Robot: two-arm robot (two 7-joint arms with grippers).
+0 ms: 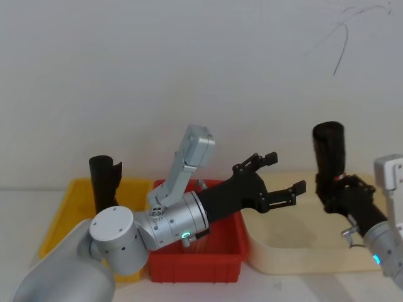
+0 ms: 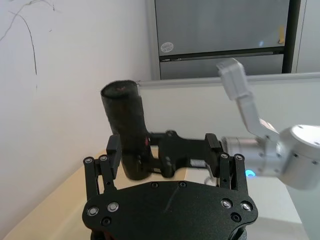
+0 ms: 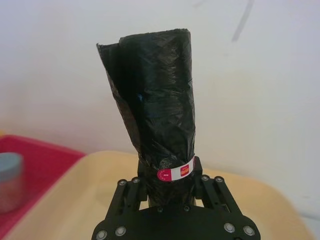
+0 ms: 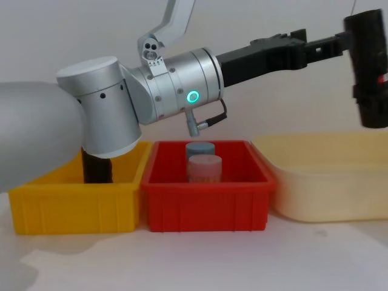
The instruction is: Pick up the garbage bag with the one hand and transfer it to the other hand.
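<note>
Right gripper [image 1: 335, 187] has its jaws pinching the garbage bag [image 1: 329, 148] low down, around the red band, and the roll stands upright in the air above the cream tray [image 1: 283, 255]. Left gripper [image 1: 284, 173] reaches across over the red bin [image 1: 195, 261], jaws spread wide, facing the roll, near it but not touching

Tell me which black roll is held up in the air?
The tall crinkled black plastic roll with the red label, gripped by the right gripper. The slimmer ragged-topped black roll stands in the yellow plastic bin.
</note>
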